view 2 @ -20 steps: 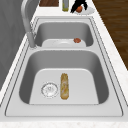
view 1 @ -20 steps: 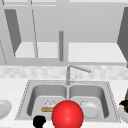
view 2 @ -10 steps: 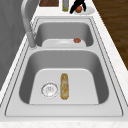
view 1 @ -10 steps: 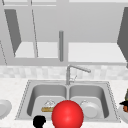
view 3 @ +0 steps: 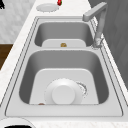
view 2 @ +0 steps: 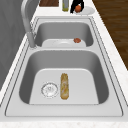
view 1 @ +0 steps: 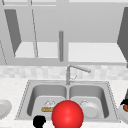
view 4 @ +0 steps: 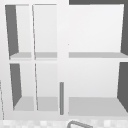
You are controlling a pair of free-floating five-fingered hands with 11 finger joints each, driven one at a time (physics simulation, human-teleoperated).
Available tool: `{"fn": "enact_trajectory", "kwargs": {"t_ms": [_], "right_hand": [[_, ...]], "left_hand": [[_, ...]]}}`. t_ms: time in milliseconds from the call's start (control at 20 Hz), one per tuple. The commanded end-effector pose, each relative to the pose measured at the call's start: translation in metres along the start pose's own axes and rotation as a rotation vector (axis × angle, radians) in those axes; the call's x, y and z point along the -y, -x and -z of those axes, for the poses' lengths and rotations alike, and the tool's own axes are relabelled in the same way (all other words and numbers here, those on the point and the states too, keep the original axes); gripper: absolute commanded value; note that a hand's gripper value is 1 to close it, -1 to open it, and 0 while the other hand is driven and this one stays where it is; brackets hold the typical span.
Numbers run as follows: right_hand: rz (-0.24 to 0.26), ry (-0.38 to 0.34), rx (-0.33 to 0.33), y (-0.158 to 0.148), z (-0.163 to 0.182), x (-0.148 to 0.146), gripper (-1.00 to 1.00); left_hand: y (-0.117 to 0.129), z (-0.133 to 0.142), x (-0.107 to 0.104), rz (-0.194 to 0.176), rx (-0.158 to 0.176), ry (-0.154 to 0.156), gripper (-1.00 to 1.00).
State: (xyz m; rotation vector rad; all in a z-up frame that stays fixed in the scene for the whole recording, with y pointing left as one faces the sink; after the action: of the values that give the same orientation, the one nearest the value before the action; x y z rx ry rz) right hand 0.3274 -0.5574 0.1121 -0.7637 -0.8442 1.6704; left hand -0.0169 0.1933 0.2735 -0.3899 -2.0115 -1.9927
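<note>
The right hand (view 1: 124, 102) is seen at the right counter edge, closed around a small orange-brown item (view 1: 125, 107) above a white plate (view 1: 121, 113). The left hand (view 1: 39, 121) is held near the sink's (view 1: 110, 97) front rim; whether its fingers are curled cannot be told. A bread roll (view 2: 64, 86) lies in the left basin.

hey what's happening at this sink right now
The right hand is at the right end of the counter, over a white plate, with its fingers around a small orange-red item. The left hand hangs in front of the sink, beside a big red ball. In the left basin lies a bread roll next to the drain. The right basin holds a white plate and a small reddish piece.
</note>
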Motion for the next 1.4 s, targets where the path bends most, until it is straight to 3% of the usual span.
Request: {"fn": "enact_trajectory", "kwargs": {"t_ms": [0,200,600,900,1100,1350], "right_hand": [[-0.006,-0.022,-0.009,-0.007,0.008,-0.005,1.0],[-0.014,-0.017,-0.012,-0.002,0.006,0.013,1.0],[-0.018,0.062,-0.027,-0.001,0.005,0.021,1.0],[-0.014,0.067,-0.034,0.001,0.001,0.03,1.0],[-0.068,0.082,-0.049,-0.003,-0.008,0.048,1.0],[-0.046,0.075,-0.045,-0.016,-0.018,0.068,1.0]], "left_hand": [[0.0,0.0,0.0,0.0,0.0,0.0,0.0],[0.0,0.0,0.0,0.0,0.0,0.0,0.0],[0.0,0.0,0.0,0.0,0.0,0.0,0.0],[0.0,0.0,0.0,0.0,0.0,0.0,0.0],[0.0,0.0,0.0,0.0,0.0,0.0,0.0],[0.0,0.0,0.0,0.0,0.0,0.0,0.0]]}}
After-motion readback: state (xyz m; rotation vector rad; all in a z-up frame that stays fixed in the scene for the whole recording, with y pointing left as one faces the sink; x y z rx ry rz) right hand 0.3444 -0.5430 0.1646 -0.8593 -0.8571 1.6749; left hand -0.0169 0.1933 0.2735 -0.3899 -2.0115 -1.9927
